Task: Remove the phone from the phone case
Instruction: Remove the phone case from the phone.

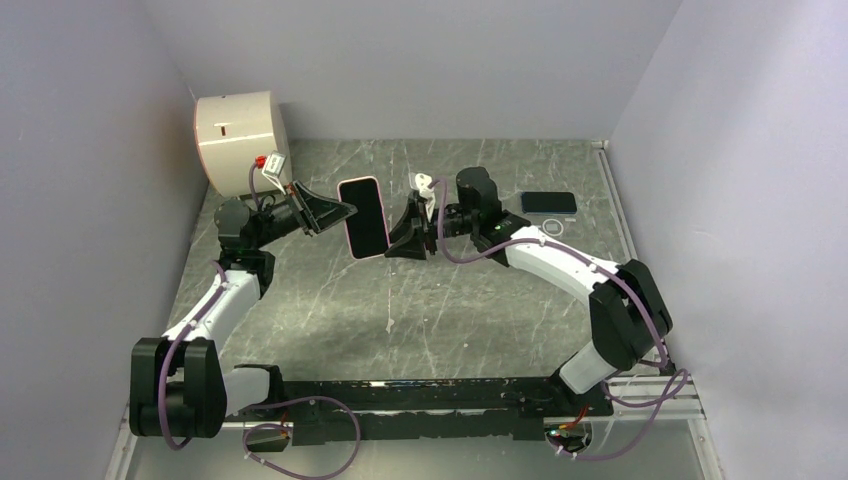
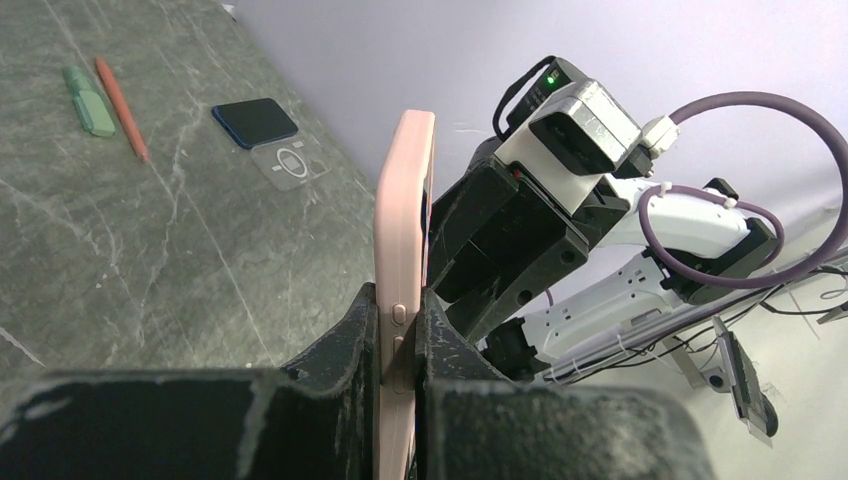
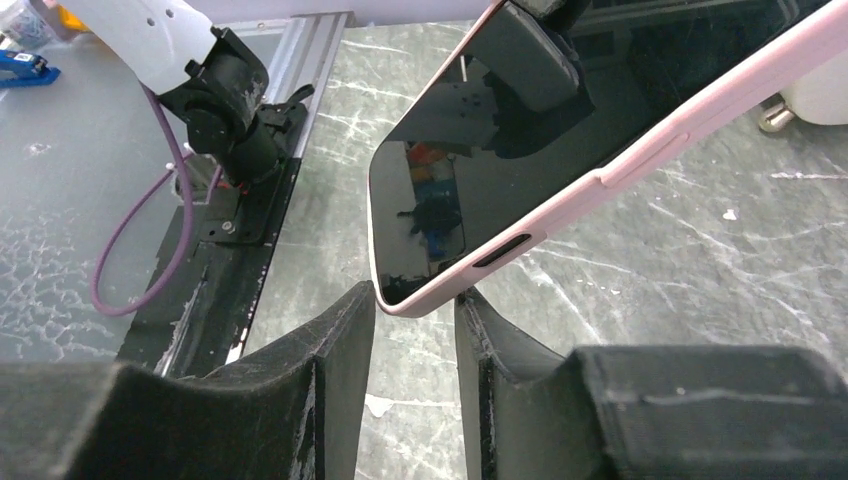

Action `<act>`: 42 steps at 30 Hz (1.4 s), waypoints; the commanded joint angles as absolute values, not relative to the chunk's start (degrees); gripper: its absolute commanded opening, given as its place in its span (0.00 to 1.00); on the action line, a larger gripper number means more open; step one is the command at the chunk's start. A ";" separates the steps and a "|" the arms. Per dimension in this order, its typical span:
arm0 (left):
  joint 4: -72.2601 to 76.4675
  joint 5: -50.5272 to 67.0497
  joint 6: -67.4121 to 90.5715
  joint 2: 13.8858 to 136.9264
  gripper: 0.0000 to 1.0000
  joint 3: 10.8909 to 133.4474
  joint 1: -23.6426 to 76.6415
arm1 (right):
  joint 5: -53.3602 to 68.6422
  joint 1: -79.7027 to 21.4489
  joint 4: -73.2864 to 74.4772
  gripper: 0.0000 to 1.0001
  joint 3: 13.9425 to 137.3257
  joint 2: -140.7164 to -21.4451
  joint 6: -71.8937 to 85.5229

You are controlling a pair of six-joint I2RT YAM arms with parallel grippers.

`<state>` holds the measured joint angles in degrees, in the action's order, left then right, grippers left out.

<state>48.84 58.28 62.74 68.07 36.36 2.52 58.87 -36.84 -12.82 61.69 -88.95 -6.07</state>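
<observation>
A phone with a black screen sits in a pink case and is held on edge above the table. My left gripper is shut on the cased phone's side; in the left wrist view the fingers clamp the pink edge at its side buttons, the gripper closed around it. My right gripper is open just right of the phone. In the right wrist view the case's bottom corner lies at the mouth of the open gripper, the jaws apart on either side.
A white cylinder stands at the back left. A second dark phone lies at the back right with a clear case beside it. A green marker and a red pencil lie on the marble table.
</observation>
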 commanded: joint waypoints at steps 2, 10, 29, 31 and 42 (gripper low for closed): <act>53.67 58.95 64.16 65.90 0.02 39.29 2.81 | 61.75 -36.79 -13.27 0.36 65.13 -90.01 -8.69; 54.63 59.90 66.30 66.00 0.02 39.79 3.24 | 62.23 -36.75 -8.86 0.17 66.83 -90.31 -14.72; 60.53 61.47 74.84 69.61 0.03 41.13 5.57 | 58.22 -37.26 7.98 0.00 73.51 -90.42 -40.49; 61.30 61.44 75.54 70.27 0.03 41.07 5.75 | 57.58 -37.48 7.37 0.00 73.84 -90.50 -41.03; 57.41 59.96 69.85 68.21 0.02 40.45 6.15 | 55.61 -37.35 -1.30 0.04 70.90 -89.73 -33.90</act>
